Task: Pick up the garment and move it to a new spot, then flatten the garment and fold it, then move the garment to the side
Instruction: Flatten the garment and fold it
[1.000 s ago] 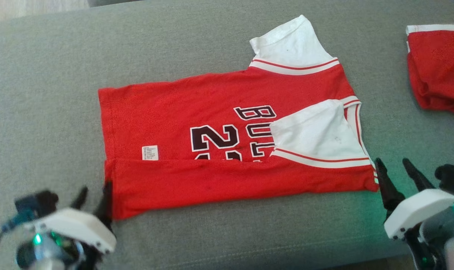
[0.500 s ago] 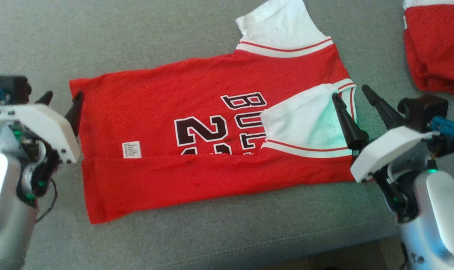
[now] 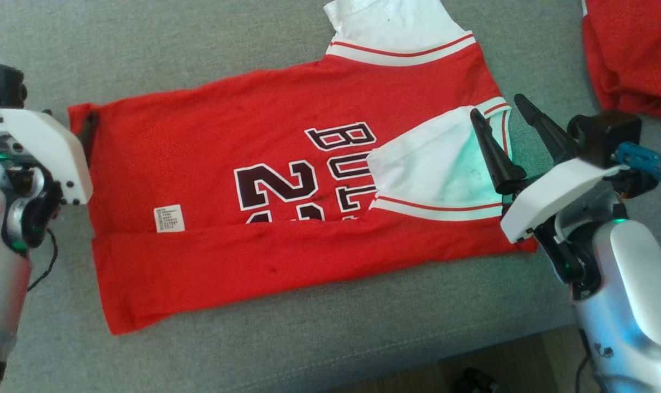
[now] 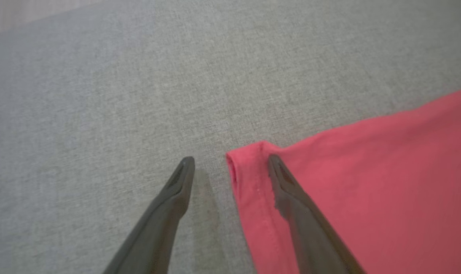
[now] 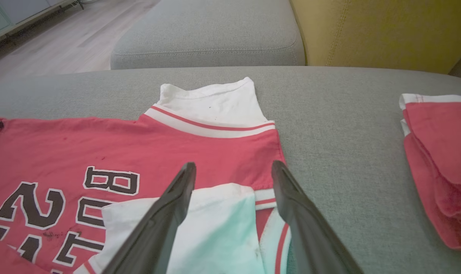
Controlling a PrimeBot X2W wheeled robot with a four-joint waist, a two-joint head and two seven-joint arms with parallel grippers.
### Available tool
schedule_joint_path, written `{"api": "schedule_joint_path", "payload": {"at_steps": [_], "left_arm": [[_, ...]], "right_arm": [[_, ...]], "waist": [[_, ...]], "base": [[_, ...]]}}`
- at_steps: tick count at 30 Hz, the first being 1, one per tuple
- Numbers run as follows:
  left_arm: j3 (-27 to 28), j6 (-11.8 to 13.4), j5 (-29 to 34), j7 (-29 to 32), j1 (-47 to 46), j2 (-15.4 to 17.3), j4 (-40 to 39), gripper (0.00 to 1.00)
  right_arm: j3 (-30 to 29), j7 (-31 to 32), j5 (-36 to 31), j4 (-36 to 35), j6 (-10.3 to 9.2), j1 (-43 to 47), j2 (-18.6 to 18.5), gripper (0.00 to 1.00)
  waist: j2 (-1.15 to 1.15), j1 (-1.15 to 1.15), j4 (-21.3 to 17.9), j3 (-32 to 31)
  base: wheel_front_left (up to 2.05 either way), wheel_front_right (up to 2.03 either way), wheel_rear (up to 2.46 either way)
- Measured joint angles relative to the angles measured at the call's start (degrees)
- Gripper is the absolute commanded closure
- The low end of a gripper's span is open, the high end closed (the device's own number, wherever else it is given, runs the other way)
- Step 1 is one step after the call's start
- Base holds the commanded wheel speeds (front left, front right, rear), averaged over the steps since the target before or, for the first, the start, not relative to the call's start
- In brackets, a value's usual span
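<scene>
The red jersey [image 3: 286,180] lies spread on the grey sofa seat [image 3: 254,49]. Its near long edge is already turned over into a band [image 3: 286,267], and the near sleeve [image 3: 434,169], white, is folded in onto the chest. The far sleeve [image 3: 390,22] sticks out flat.

Both hands are open and hold nothing. The left hand [image 4: 231,159] straddles the hem corner [image 4: 245,152] at the far side, with one finger above the cloth and the other above bare cushion. The right hand [image 3: 496,105] hangs over the shoulder end, one finger above the near sleeve and the other just past the jersey's edge. Whether either touches the cloth I cannot tell.

The likely next move is to bring the far edge over, and several things could spoil it:
- **Left side:** the hem lies thin and flat on soft upholstery. A closing finger may push it into a wrinkle, catch only the rolled lip, or pinch the cushion cover as well.
- **Right side:** if the grip lands on the near sleeve instead of the shoulder, it will drag that sleeve out and undo the tuck.
- **Uneven lift:** if one hand rises before the other, the fold will skew and the far sleeve will flop loose.
- **Neighbour:** the second red garment [image 3: 630,54] lies close on the right, and a wide swing could snag it
</scene>
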Motion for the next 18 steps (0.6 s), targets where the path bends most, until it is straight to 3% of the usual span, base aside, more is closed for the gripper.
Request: {"api": "schedule_joint_path", "payload": {"at_steps": [3, 4, 6, 7, 11, 14, 18], "left_arm": [[-0.9, -0.8, 0.5, 0.5, -0.9, 0.0, 1.0, 0.00], [-1.0, -1.2, 0.5, 0.5, -1.0, 0.0, 1.2, 0.05], [-1.4, -1.8, 0.5, 1.0, -1.5, 0.0, 1.4, 0.43], [-1.8, -1.8, 0.5, 1.0, -1.9, -0.1, 1.4, 0.51], [-2.5, -2.3, 0.5, 0.9, -2.2, -0.2, 1.3, 0.65], [-2.8, -2.7, 0.5, 0.2, -2.8, -0.3, 1.4, 0.90], [-2.8, -2.7, 0.5, -2.4, -3.1, -0.9, 1.0, 0.97]], "right_arm": [[0.5, 0.0, 0.0, 0.3, 0.00, -0.4, -0.4, 0.00], [0.6, 0.0, 0.1, 0.4, 0.00, -0.6, -0.5, 0.00], [0.7, 0.0, 0.4, 0.6, 0.00, -1.1, -0.6, 0.00], [0.7, 0.0, 0.5, 0.6, 0.00, -1.3, -0.7, 0.00], [0.8, 0.0, 0.5, 0.8, 0.00, -2.4, -1.1, 0.00], [1.5, 0.1, 0.5, 1.7, 0.00, -4.3, -1.6, 0.00], [1.9, 0.9, 0.4, 4.6, 0.00, -8.1, -2.4, 0.00]], "waist": [[0.00, 0.00, -0.2, 0.4], [0.00, 0.00, -0.2, 0.5], [0.00, 0.00, -0.1, 0.6], [0.00, 0.00, -0.1, 0.6], [0.00, 0.00, 0.2, 0.8], [0.00, 0.00, 0.5, 1.0], [0.00, 0.00, 1.2, 1.3]], "base": [[0.00, 0.00, 0.00], [0.00, 0.00, 0.00], [0.00, 0.00, 0.00], [0.00, 0.00, 0.00], [0.00, 0.00, 0.00], [0.00, 0.00, 0.00], [0.00, 0.00, 0.00]]}}
